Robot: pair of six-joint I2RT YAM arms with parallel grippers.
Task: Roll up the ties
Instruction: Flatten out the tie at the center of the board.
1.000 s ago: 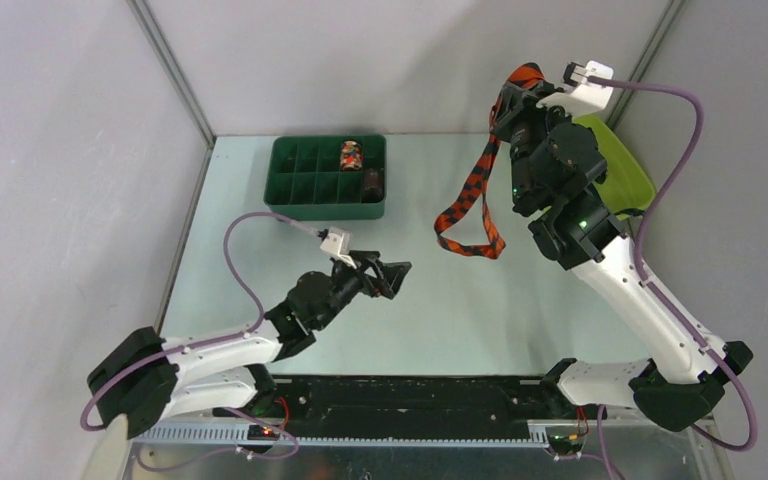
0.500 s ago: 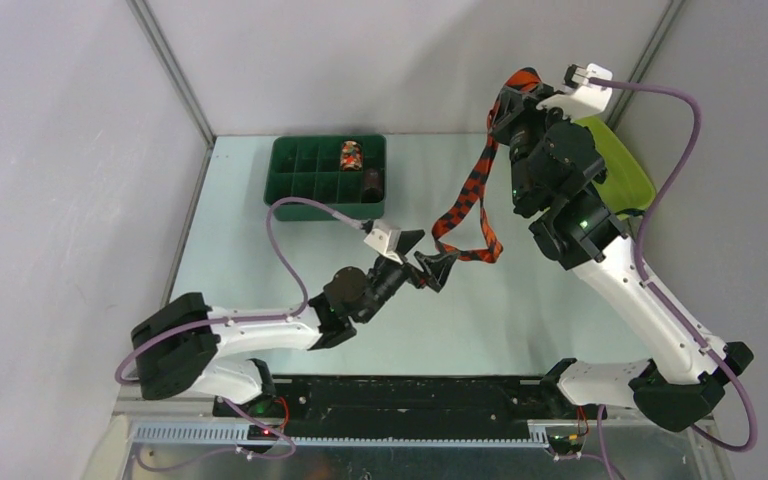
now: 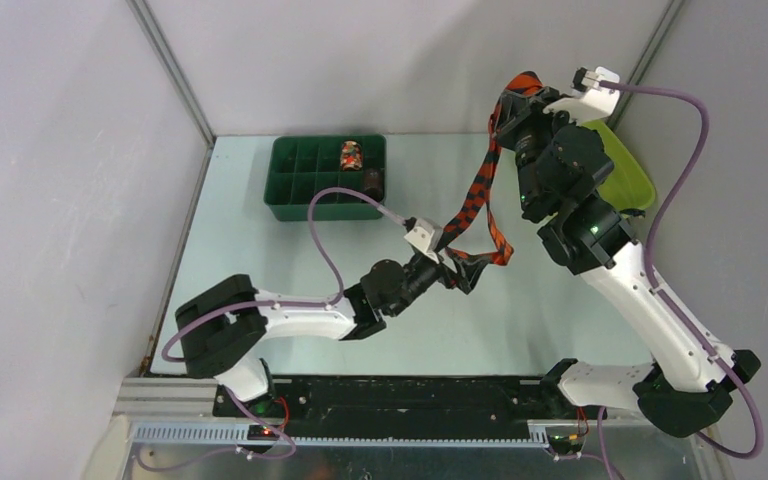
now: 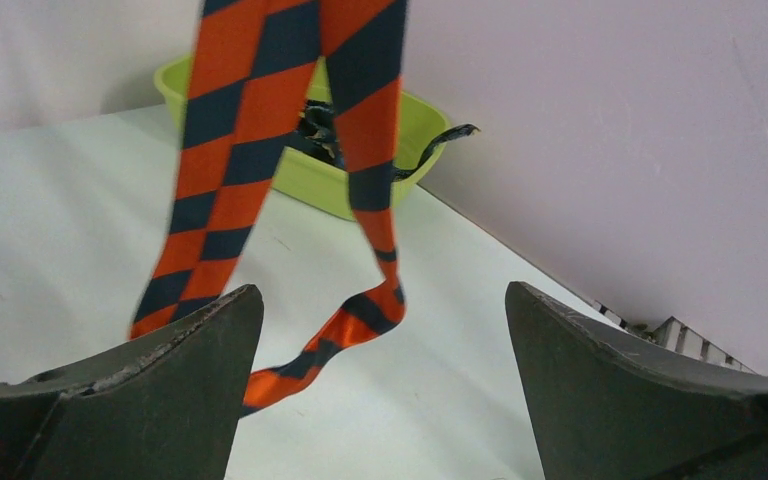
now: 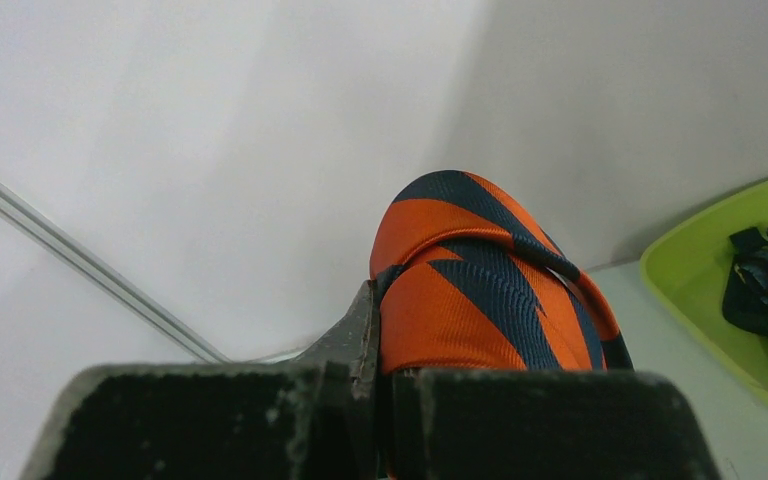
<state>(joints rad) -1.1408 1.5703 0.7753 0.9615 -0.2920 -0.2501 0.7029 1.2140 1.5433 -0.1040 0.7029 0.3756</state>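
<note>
An orange tie with dark diagonal stripes (image 3: 480,190) hangs doubled from my right gripper (image 3: 518,98), which is raised high at the back right. In the right wrist view that gripper (image 5: 378,340) is shut on the tie's fold (image 5: 460,310). The tie's low loop (image 3: 501,252) hangs above the table. My left gripper (image 3: 462,268) stands open at that low end. In the left wrist view both strands of the tie (image 4: 220,150) hang just ahead of the wide-apart fingers (image 4: 382,290), nothing between them. A dark patterned tie (image 5: 765,280) lies in the lime bin.
A lime-green bin (image 3: 628,172) sits at the back right under my right arm. A green compartment tray (image 3: 300,185) at the back left holds a small orange patterned roll (image 3: 350,155) and a dark roll (image 3: 371,182). Grey walls close in the table.
My left arm has reached forward and right across the table to the tie's hanging end, staying open. The right gripper holds the tie up, almost still.
</note>
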